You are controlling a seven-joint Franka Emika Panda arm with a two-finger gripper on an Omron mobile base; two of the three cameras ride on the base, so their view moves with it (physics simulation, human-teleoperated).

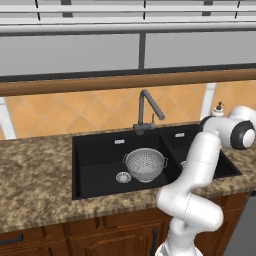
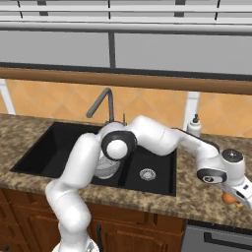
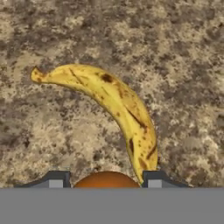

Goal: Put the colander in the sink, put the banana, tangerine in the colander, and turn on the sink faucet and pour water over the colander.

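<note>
The banana (image 3: 113, 105) lies on the speckled granite counter, curving away from my fingertips. The tangerine (image 3: 105, 178) sits on the counter between the two fingertips of my gripper (image 3: 106, 183), which stand open on both its sides. From the right base view the tangerine (image 2: 229, 198) shows just under the hand, on the counter right of the sink (image 2: 39, 157). The colander (image 1: 145, 164) stands upright in the large basin of the sink (image 1: 95, 165), below the faucet (image 1: 147, 107), whose neck is bent over the basin. No water runs.
A white soap dispenser (image 1: 218, 109) stands at the back of the counter, right of the sink. The arm reaches over the small basin toward the right counter. The counter's front edge lies close to the hand. A tiled wall backs the counter.
</note>
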